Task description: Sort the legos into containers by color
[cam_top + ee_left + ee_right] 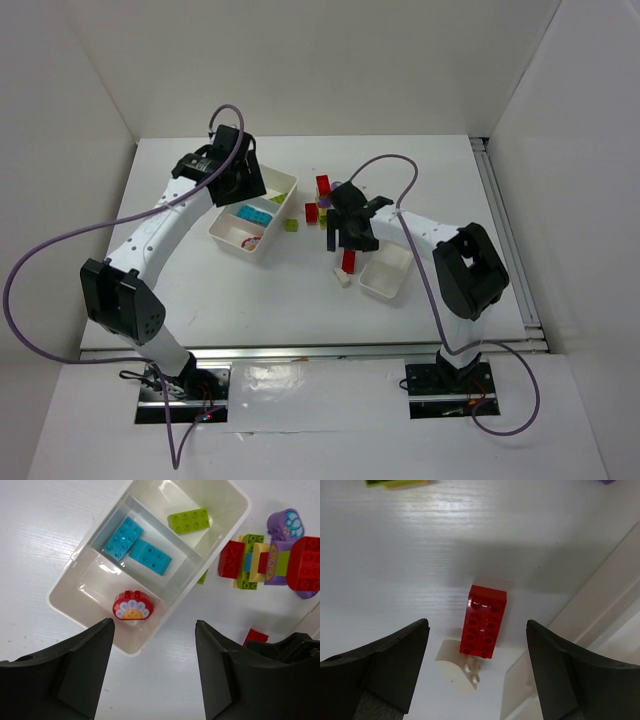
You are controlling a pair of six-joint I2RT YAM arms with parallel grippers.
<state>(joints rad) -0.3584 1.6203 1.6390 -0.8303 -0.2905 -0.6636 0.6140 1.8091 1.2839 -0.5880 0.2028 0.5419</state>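
**Asker:** How does the left claw (154,627) stand?

**Watcher:** Released, its two dark fingers (75,675) spread wide with nothing between them. It hangs over the lower end of the long tray (76,564), which lies aslant in the left wrist view.

**Asker:** What lies in that tray?

**Watcher:** The lower-left compartment has a rounded red brick (132,607) with a flower face. The middle one has two cyan bricks (122,537), touching at a corner. The upper-right one has a lime brick (189,520).

**Asker:** And outside the tray?

**Watcher:** A heap of loose bricks (270,560) in red, lime, yellow and purple sits on the worktop (250,300), just beside the tray's upper-right end. A small red piece (256,636) lies apart, lower right.

**Asker:** The right claw (477,625)?

**Watcher:** Also released and grasping nothing. Its fingers (385,665) stand well apart on either side of a red eight-stud brick (484,622) lying flat on the worktop. Whether the tips touch the surface cannot be told.

**Asker:** Anything near that brick?

**Watcher:** A cream curved piece (460,667) touches its lower end. The small tray (388,272) is just beside it, at the right edge of the wrist view
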